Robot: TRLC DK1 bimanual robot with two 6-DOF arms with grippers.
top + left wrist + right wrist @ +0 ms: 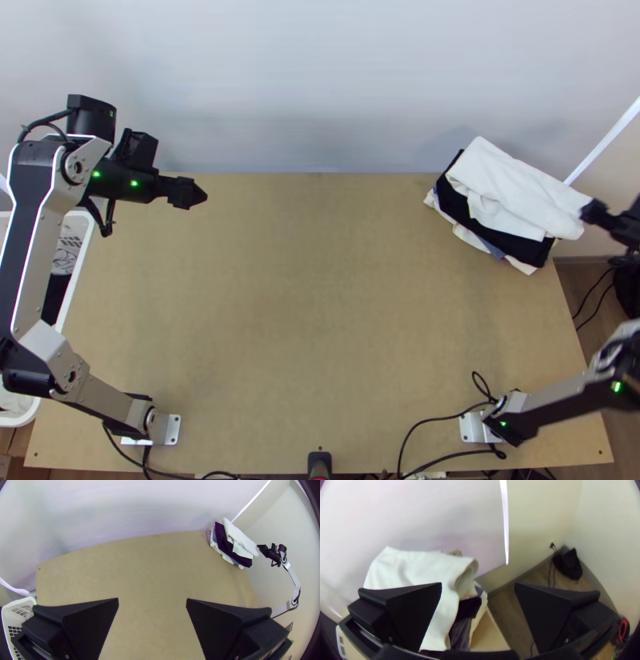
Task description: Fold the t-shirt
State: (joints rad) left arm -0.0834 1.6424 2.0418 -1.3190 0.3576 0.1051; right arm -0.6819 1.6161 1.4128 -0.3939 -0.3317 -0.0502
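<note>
White cloth (512, 184) is stacked on dark cloth (458, 208) at table (304, 320) far right corner; left gripper (192, 194) is held far left, right gripper (594, 212) near stack.

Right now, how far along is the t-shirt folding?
It looks done: a white cloth lies folded atop a stack at the far right corner of the table. I can't confirm it's the t-shirt. Nothing is in hand: the left tool and right tool are open and empty. Perhaps only drawing the right one clear is left.
</note>
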